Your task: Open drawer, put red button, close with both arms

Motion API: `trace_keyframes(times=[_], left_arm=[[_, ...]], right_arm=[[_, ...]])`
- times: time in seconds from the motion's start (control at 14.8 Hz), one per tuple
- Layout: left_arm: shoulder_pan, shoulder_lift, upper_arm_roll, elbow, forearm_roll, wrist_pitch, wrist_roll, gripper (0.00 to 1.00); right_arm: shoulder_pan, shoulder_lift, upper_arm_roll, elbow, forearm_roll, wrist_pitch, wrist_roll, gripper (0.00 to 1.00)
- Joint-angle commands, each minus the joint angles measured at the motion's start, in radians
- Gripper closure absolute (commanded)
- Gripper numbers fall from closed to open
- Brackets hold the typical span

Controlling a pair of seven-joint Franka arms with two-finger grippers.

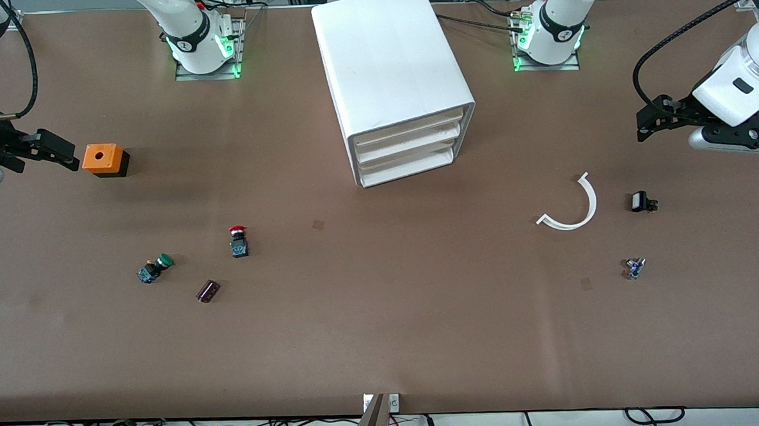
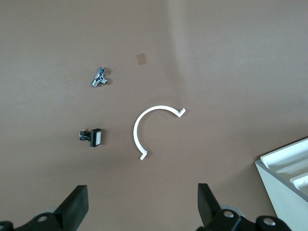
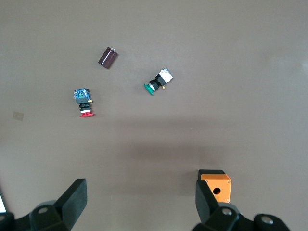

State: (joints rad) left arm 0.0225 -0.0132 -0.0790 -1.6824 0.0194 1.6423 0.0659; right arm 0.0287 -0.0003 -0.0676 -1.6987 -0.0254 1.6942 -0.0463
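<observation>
I see the left tool open at frame right, the right tool open beside the orange block; red button sits lower left; the drawer is shut.

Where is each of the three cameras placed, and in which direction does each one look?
Front view: high, facing both bases, looking down on the cabinet; left gripper and right gripper both show.
Left wrist view: looks down past open fingers at the white arc.
Right wrist view: looks down past open fingers at the red button and orange block.
Shared: front and right wrist views both show the red button.
</observation>
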Motion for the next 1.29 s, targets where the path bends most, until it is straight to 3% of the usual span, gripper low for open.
trace_keyframes(times=[0.0, 0.41, 0.88, 1.22], left_arm=[[0.008, 0.016, -0.001, 0.033, -0.028, -0.025, 0.003, 0.0], [0.004, 0.021, -0.001, 0.035, -0.032, -0.033, 0.005, 0.0], [0.005, 0.021, -0.002, 0.035, -0.033, -0.058, 0.008, 0.0], [-0.045, 0.074, -0.042, 0.035, -0.154, -0.29, 0.017, 0.0]], right_arm=[[0.0, -0.014, 0.005, -0.007, -0.014, -0.011, -0.012, 0.0], [0.002, -0.007, 0.005, -0.009, -0.014, -0.011, -0.007, 0.0], [0.071, 0.103, 0.006, -0.002, -0.015, 0.002, -0.006, 0.0], [0.129, 0.239, 0.006, 0.027, 0.013, 0.063, -0.01, 0.0]])
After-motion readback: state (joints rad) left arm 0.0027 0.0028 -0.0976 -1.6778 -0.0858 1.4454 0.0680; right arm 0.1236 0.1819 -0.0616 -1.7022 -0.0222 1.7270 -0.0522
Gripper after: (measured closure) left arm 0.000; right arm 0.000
